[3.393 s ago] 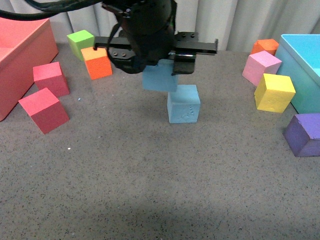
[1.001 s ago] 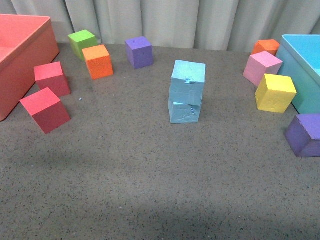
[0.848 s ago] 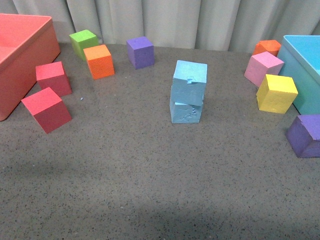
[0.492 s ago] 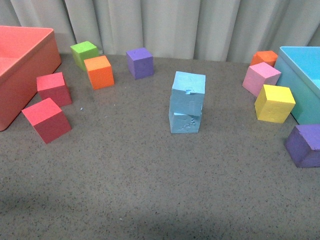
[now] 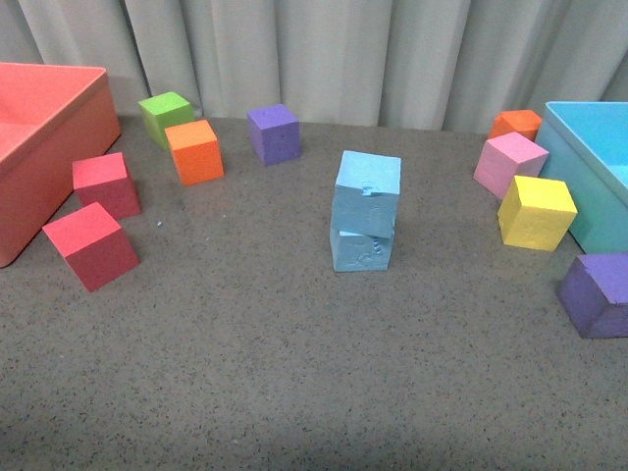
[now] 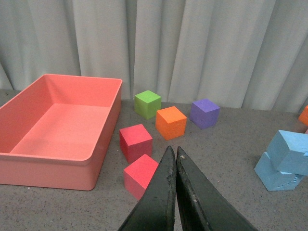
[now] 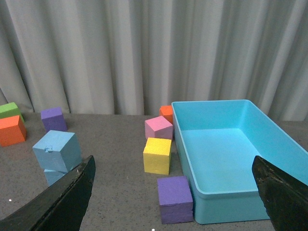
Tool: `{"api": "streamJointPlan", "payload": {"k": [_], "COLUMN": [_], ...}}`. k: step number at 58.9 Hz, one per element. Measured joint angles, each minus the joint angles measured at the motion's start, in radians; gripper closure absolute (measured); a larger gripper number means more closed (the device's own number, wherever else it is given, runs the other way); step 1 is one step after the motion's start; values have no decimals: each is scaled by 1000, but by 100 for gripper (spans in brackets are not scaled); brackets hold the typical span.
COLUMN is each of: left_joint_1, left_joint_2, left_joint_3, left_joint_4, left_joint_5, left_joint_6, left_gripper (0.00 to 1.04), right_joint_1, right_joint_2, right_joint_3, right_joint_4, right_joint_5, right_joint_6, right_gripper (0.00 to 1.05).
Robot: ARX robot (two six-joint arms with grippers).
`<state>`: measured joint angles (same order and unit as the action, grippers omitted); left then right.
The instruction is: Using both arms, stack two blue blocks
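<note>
From the front we see the two blue blocks stacked mid-table, the upper blue block (image 5: 367,194) sitting on the lower blue block (image 5: 362,249), turned slightly askew and overhanging it, so the stack's long axis runs upright. In the left wrist view our left gripper (image 6: 175,156) has its fingers pressed together on nothing, with the stack well off to one side. In the right wrist view our right gripper (image 7: 174,171) stands wide apart and empty, the stack beside one finger (image 7: 67,195).

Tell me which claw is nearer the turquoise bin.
Right. The right claw, open, faces the turquoise bin close by; the left claw, shut, sits by the red bin.
</note>
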<state>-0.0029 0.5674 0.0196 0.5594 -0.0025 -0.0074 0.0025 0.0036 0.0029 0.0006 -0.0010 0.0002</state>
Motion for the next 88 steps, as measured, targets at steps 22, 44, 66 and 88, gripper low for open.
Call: {"api": "streamJointPlan", "payload": {"k": [22,44,66,88], "left_joint_1": [0,0,0,0], "left_joint_2": [-200,-328,-522,-563], "left_joint_3": [-1,-1,0,0], "left_joint_4": [-190,-315,-542,-557], "left_joint_5": [0,0,2,2], "left_joint_6": [0,0,0,0], "left_gripper": [101,101,101,60], "right_joint_1": [0,0,0,0], "right_joint_2": [0,0,0,0], "right_joint_3": [0,0,0,0], "right_joint_4": [0,0,0,0], "right_joint_5": [0,0,0,0], "right_joint_6": [0,0,0,0], "right_gripper": [10,10,10,10]}}
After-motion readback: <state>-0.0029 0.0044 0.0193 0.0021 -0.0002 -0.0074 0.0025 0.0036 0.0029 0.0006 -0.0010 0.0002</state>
